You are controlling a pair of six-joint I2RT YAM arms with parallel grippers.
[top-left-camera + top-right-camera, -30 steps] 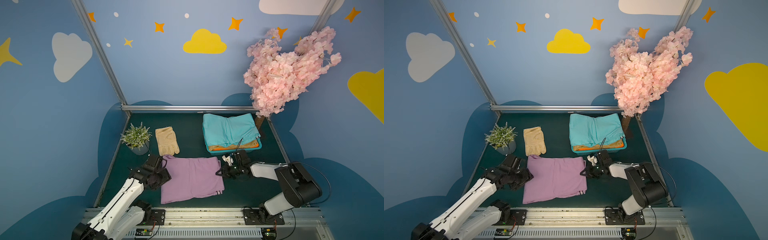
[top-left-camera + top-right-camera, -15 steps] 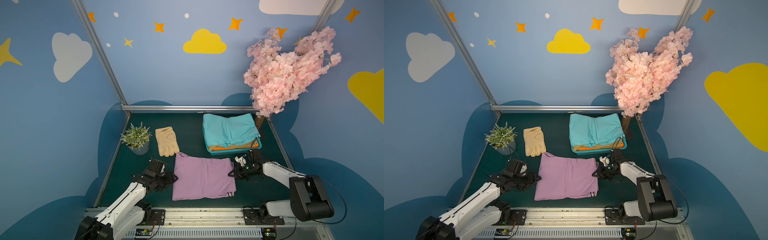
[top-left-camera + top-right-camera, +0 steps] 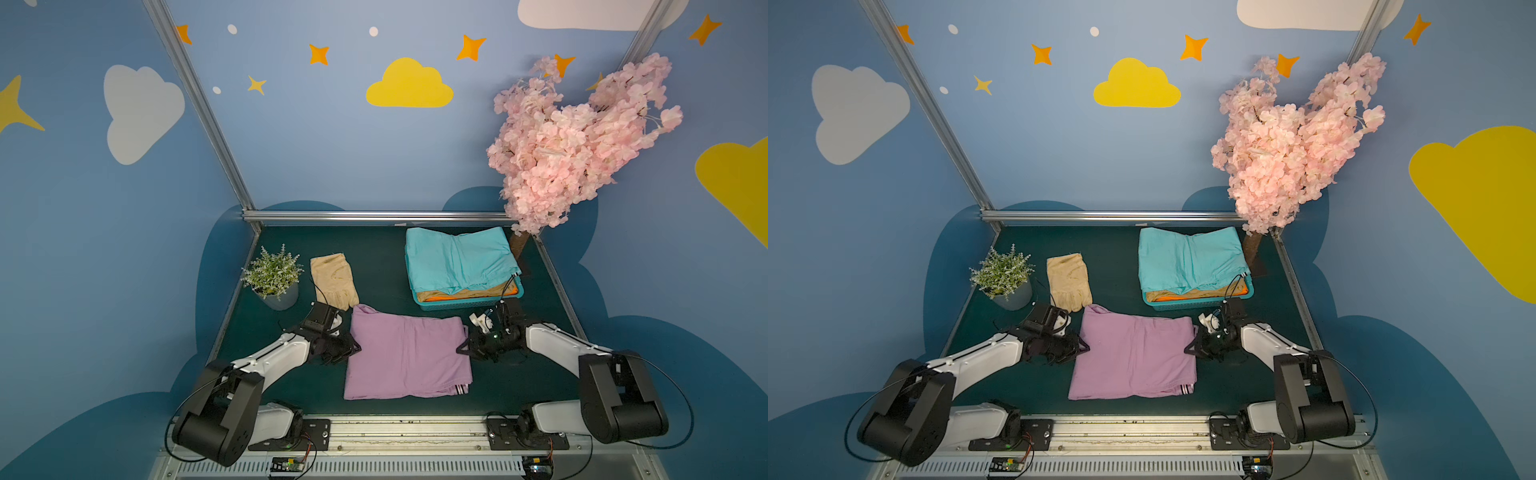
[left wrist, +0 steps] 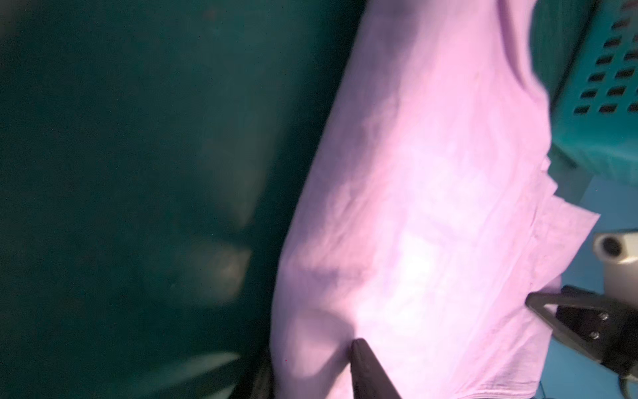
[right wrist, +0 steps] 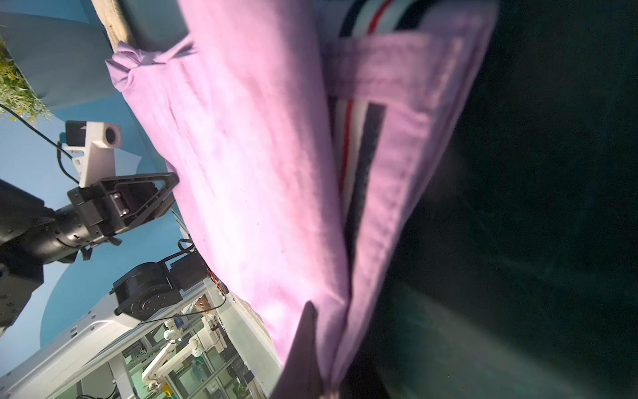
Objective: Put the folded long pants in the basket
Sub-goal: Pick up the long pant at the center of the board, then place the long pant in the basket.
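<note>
The lilac folded long pants (image 3: 409,357) (image 3: 1136,357) lie flat at the front middle of the table, striped cuff (image 5: 359,138) at the near right corner. My left gripper (image 3: 353,348) (image 4: 310,355) is open around their left edge, one finger (image 4: 360,349) pressing on top. My right gripper (image 3: 462,348) (image 5: 328,345) is shut on their right edge. The turquoise basket (image 3: 457,304) (image 3: 1183,306) stands at the back right. It holds orange and khaki folded pants under turquoise ones (image 3: 457,257), which overhang its rim.
A potted plant (image 3: 274,278) and a beige glove (image 3: 332,280) sit at the back left. A pink blossom tree (image 3: 573,141) rises beside the basket at the back right corner. A metal rail (image 3: 374,216) bounds the far edge.
The lilac pants have slid to the right with my right gripper shut on them. My left gripper followed to their left edge and has its jaws still open around it.
</note>
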